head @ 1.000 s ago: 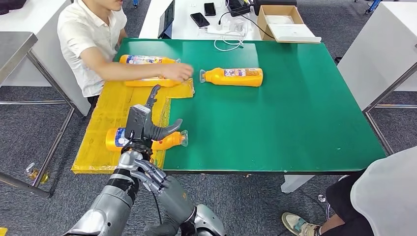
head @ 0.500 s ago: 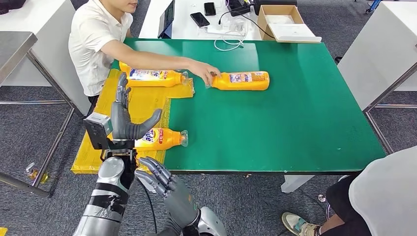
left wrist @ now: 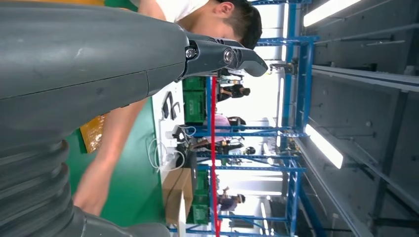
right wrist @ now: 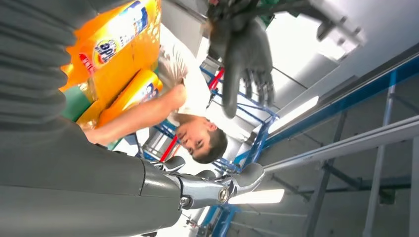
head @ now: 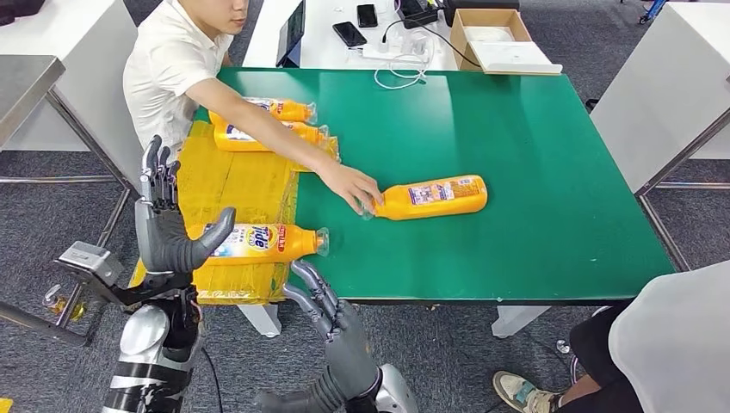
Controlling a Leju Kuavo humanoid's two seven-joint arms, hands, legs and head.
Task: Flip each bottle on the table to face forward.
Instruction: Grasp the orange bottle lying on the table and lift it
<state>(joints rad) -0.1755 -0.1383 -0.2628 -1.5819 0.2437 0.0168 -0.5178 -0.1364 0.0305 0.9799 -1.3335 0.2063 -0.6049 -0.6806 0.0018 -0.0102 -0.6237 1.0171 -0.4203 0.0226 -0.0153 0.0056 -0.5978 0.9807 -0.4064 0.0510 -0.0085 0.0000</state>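
An orange bottle [head: 258,243] lies on its side on the yellow mat [head: 232,181] near the table's front edge, its label up and its cap to the right. My left hand [head: 168,228] stands raised just left of it with fingers spread, holding nothing. My right hand [head: 331,314] hangs open below the front edge. A second orange bottle [head: 435,197] lies on the green table [head: 534,129], and a person's hand [head: 353,185] holds its cap end. Two more bottles [head: 280,109] [head: 267,133] lie at the back of the mat. The right wrist view shows the near bottle's label [right wrist: 116,34] and my left hand [right wrist: 244,49].
A person in a white shirt [head: 172,69] sits at the back left, one arm reaching across the mat. Behind the green table stand a cardboard box [head: 495,39], phones and cables. Another person [head: 671,344] sits at the front right. A metal table [head: 26,86] stands to the left.
My left hand has let go of the near bottle and drawn back to the left; the bottle now lies label up. The person has dragged the other bottle toward the table's front.
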